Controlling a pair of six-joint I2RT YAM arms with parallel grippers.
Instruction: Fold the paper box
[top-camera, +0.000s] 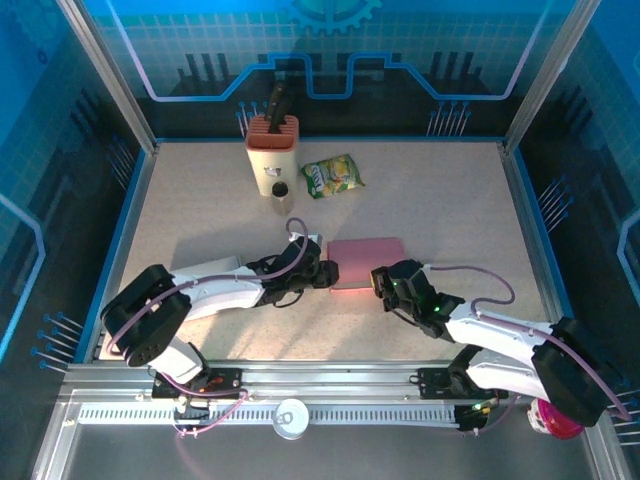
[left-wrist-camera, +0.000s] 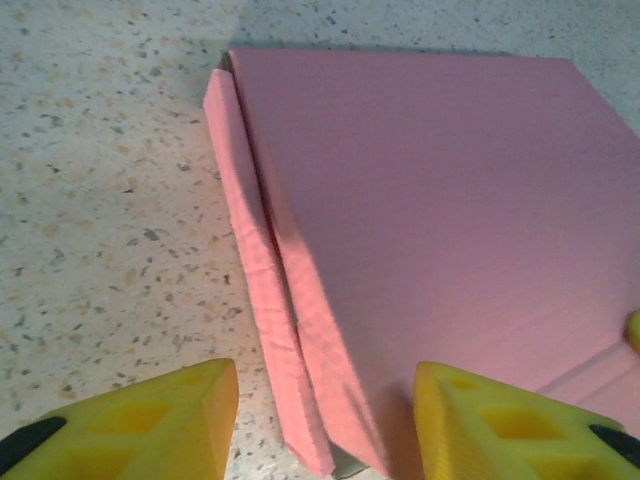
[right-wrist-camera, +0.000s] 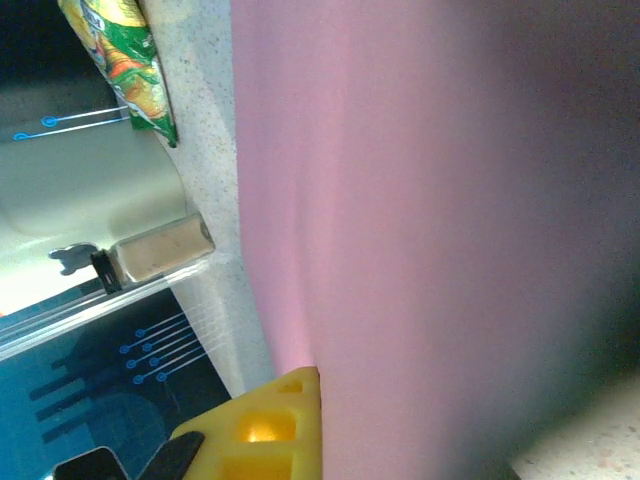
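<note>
So the pink paper box (top-camera: 366, 262) is lying flat near the middle of the speckled table (top-camera: 450, 200), just below centre in the overhead shot, with an arm coming at it from each side. The left gripper (top-camera: 328, 273) is at its left edge and the right gripper (top-camera: 383, 283) at its lower-right corner. From above the box reads as a plain flat rectangle. The left wrist cam gives you the detail: a narrow side flap (left-wrist-camera: 250, 250) runs along the box's left edge and stands slightly off the main panel, with a dark crease between them. In that view the yellow fingers (left-wrist-camera: 170, 420) are clearly apart along the bottom of the frame, one over bare table and one over the box top, with the flap edge in the gap. The right wrist cam is jammed against the pink surface, with one yellow finger (right-wrist-camera: 270, 430) at the bottom edge. That gripper is closed up tight, but I can't tell if it has any cardboard pinched. Upper left in that same view there's a green snack bag (right-wrist-camera: 120, 60) and a small brown bottle (right-wrist-camera: 150, 255). The overhead puts both of them beside a knife block (top-camera: 271, 152) at the back.
</note>
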